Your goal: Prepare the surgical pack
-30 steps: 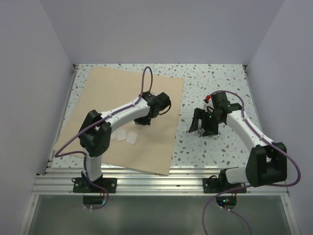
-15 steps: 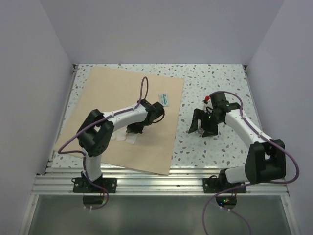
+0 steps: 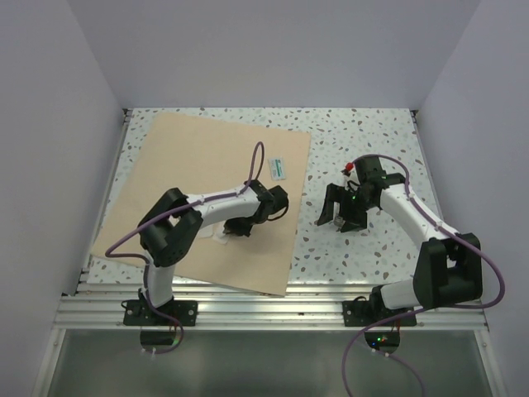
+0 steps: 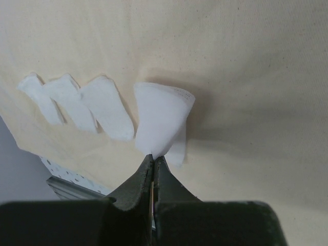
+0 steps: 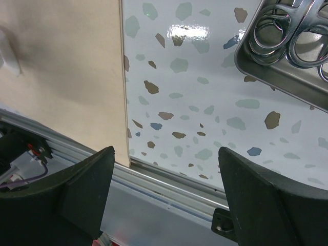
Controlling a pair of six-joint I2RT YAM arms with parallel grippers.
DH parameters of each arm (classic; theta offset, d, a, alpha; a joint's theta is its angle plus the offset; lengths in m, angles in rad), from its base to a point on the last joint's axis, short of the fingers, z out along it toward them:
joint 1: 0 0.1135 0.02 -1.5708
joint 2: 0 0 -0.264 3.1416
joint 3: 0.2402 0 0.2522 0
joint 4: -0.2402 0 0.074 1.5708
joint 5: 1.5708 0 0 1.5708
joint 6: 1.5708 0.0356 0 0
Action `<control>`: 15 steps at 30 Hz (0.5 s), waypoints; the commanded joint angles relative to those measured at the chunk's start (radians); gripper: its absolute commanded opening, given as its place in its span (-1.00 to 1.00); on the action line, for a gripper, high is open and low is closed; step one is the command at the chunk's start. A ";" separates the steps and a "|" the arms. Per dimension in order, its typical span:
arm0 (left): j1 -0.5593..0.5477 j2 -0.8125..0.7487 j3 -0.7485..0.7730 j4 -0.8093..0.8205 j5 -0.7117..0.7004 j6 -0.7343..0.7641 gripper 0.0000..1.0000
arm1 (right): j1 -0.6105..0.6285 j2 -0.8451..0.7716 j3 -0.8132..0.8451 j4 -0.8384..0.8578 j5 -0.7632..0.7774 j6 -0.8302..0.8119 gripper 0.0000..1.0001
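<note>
Tan wrap sheet (image 3: 207,165) lies flat as my base; left gripper (image 4: 154,160) pinches a gauze square (image 4: 161,118) to lay beside the gauze row (image 4: 77,100); right gripper (image 5: 166,154) gapes wide, empty.

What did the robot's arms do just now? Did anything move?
The left tool, shut on a white gauze square, swung back toward the near edge of the tan square wrap sheet, uncovering a small white-and-green packet. The open right tool and the sheet stayed put.
</note>
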 commanded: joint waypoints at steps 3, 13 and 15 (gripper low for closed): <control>0.003 0.015 -0.012 0.013 -0.026 -0.042 -1.00 | -0.002 -0.002 0.023 0.018 -0.019 -0.012 0.73; 0.017 -0.020 0.062 -0.097 -0.152 -0.063 -1.00 | -0.002 0.012 0.036 0.015 -0.023 -0.012 0.74; 0.029 -0.028 0.054 -0.093 -0.155 -0.062 -1.00 | -0.004 0.014 0.038 0.013 -0.023 -0.012 0.74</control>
